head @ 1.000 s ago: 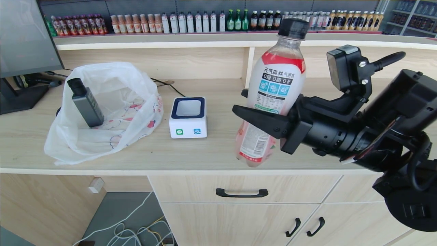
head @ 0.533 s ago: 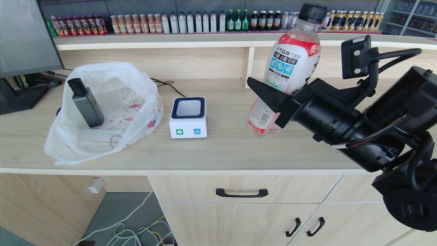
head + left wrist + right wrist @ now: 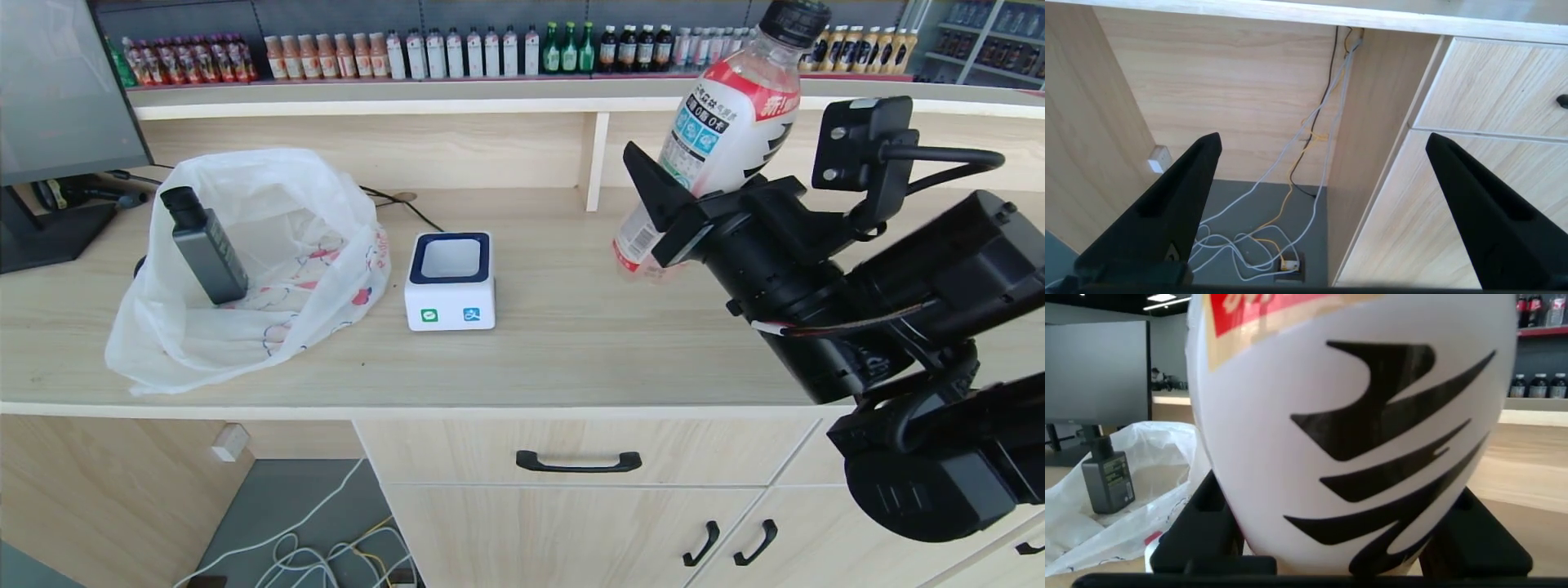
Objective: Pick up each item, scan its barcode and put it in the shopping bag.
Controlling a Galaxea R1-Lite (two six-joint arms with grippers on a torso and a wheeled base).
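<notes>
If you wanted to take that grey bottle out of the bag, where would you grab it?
The grey bottle stands tilted in the shopping bag, black cap uppermost, and the bag's mouth is open upward. So probably pinch its boxy body just below the cap, coming down from above.

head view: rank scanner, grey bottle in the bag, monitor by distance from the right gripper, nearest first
1. Scanner, mid-counter, left of the right gripper.
2. Grey bottle, inside the shopping bag.
3. Monitor, far left edge.
</notes>
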